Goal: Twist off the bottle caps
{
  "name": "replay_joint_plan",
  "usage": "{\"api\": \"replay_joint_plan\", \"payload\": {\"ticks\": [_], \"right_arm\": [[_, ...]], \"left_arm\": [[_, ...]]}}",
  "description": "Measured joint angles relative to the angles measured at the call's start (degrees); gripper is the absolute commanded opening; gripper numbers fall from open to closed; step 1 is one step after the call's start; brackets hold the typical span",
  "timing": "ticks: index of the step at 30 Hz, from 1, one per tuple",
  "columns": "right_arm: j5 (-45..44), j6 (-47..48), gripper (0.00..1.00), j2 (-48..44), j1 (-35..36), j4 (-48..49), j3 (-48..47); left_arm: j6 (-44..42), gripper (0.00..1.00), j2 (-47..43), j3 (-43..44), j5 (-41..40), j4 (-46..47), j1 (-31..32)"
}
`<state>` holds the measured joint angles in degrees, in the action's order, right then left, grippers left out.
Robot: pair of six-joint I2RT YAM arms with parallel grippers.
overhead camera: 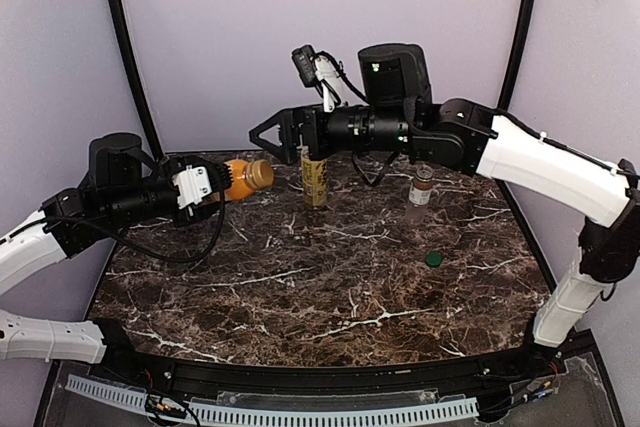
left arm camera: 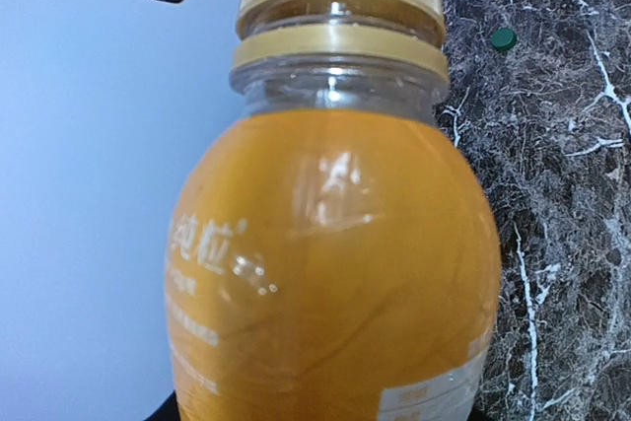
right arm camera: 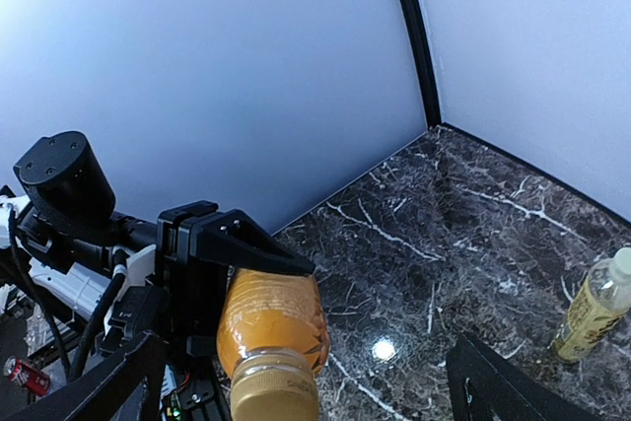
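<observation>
**Orange bottle held out, right jaws wide at its cap**

The left gripper [overhead camera: 222,185] is clamped on the body of the orange bottle [overhead camera: 240,178]. It holds the bottle off the table [overhead camera: 350,287], lying sideways with the gold cap [overhead camera: 259,175] pointing at the other arm. The right gripper [overhead camera: 262,135] is spread wide and holds nothing. From its wrist view the cap sits low between the two fingers, and nothing touches it.

Likely step: grip the cap and twist.
- Line the jaws up square on the cap's ribbed side, not on the collar ring below it.
- The cap looks low in the wrist view, so drop or re-centre before closing.
- Close firmly, then turn about the bottle's long axis.
- The left grip must hold or the bottle spins with the cap. The smooth rounded body looks slippery.

Around:
- The yellow-labelled bottle [overhead camera: 314,180] stands just behind the right forearm, so an elbow swing could knock it.
- The brownish bottle [overhead camera: 421,188] stands further right.
- A loose green cap [overhead camera: 433,259] lies on the marble, well apart. I cannot tell whose it is.
</observation>
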<state>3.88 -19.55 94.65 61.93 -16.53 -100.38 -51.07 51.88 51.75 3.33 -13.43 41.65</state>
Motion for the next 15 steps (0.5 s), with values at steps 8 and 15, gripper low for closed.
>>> {"api": "replay_joint_plan", "payload": {"ticks": [8, 15], "right_arm": [[4.96, -4.13, 0.87, 4.59, 0.15, -0.20, 0.26], [8.35, -5.22, 0.50, 4.68, 0.13, 0.92, 1.42]], "left_arm": [[-1.46, 0.14, -0.04, -0.52, -3.52, 2.64, 0.02], [-2.19, 0.14, -0.09, -0.59, -4.31, 3.52, 0.02]]}}
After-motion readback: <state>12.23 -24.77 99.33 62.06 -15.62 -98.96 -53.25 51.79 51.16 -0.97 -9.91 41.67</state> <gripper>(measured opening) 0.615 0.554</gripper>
